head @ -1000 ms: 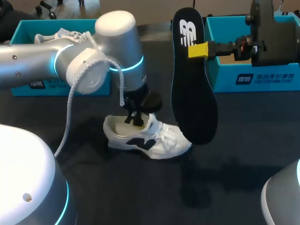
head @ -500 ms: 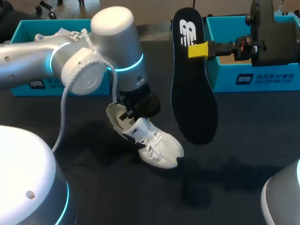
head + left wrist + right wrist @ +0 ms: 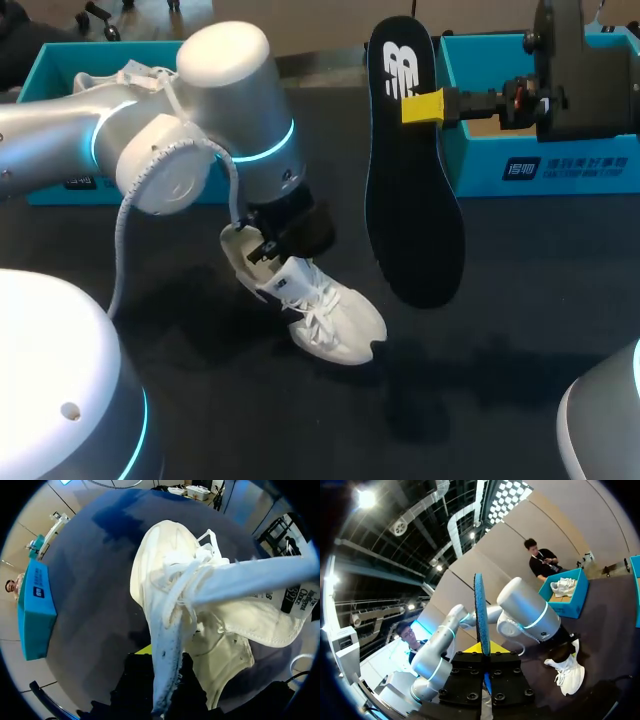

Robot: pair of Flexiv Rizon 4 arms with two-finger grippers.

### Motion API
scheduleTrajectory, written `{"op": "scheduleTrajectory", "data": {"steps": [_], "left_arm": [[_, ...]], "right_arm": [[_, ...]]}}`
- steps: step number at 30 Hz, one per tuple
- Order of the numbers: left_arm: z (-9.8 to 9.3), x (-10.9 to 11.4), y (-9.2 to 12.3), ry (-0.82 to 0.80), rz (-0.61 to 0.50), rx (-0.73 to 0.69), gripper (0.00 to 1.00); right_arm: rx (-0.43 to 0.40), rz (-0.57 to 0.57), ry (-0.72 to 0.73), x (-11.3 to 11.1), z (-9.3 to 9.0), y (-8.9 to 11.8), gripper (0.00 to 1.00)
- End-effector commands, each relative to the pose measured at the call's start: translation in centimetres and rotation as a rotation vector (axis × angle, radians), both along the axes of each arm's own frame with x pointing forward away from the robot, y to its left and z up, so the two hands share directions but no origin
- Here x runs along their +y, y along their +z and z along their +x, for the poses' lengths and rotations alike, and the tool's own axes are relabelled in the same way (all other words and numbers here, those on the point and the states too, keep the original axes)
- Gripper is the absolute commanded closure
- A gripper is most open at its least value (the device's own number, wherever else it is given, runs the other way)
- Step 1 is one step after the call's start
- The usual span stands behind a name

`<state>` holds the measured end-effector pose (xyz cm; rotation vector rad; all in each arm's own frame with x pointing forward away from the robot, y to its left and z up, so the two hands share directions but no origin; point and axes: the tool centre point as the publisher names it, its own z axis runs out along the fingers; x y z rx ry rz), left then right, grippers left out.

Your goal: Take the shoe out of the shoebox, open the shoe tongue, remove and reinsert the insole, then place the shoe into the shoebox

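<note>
In the head view my left gripper (image 3: 270,248) is shut on the far side of the white shoe's collar. The shoe hangs tilted, heel up and toe toward the front right. In the left wrist view the dark fingers of the left gripper (image 3: 162,680) pinch the shoe's rim (image 3: 165,645), with the tongue and laces (image 3: 200,575) spread ahead. My right gripper (image 3: 422,106) is shut on the black insole (image 3: 412,200), which hangs upright to the right of the shoe. The right wrist view shows the insole (image 3: 481,610) edge-on between the right gripper's (image 3: 484,650) fingers, with the shoe (image 3: 567,672) beyond it.
A teal shoebox (image 3: 60,70) at the back left holds a second white shoe (image 3: 130,75). Another teal shoebox (image 3: 540,165) stands at the back right behind my right arm. My left arm's large elbow (image 3: 200,120) hangs over the table's left middle.
My left gripper has raised the shoe's heel and swung it, so the toe now points front right instead of lying flat sideways. The right arm and insole have not moved.
</note>
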<state>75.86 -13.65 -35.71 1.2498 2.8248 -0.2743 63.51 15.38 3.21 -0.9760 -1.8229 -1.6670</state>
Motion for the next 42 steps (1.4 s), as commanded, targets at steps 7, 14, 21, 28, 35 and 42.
{"op": "scheduleTrajectory", "data": {"steps": [7, 14, 21, 28, 35, 42], "left_arm": [[2.1, -2.2, 0.6, -0.321, 0.227, 0.141, 1.00], [2.7, -3.4, 0.8, -0.520, 0.306, 0.147, 1.00], [2.9, -4.9, 0.5, -0.638, 0.401, 0.103, 1.00], [1.5, -5.7, -0.1, -0.680, 0.406, 0.123, 1.00], [0.4, -6.1, -1.0, -0.694, 0.417, 0.131, 1.00], [-0.4, -6.9, -2.2, -0.721, 0.437, 0.133, 1.00]], "right_arm": [[0.003, -0.003, 0.000, 0.3, 0.2, 0.0, 1.00], [0.003, -0.003, 0.000, 0.3, 0.2, 0.0, 1.00], [0.003, -0.003, 0.000, 0.3, 0.2, 0.0, 1.00], [0.003, -0.003, 0.000, 0.3, 0.2, 0.0, 1.00], [0.003, -0.003, 0.000, 0.3, 0.2, 0.0, 1.00], [0.003, -0.003, 0.000, 0.3, 0.2, 0.0, 1.00]]}}
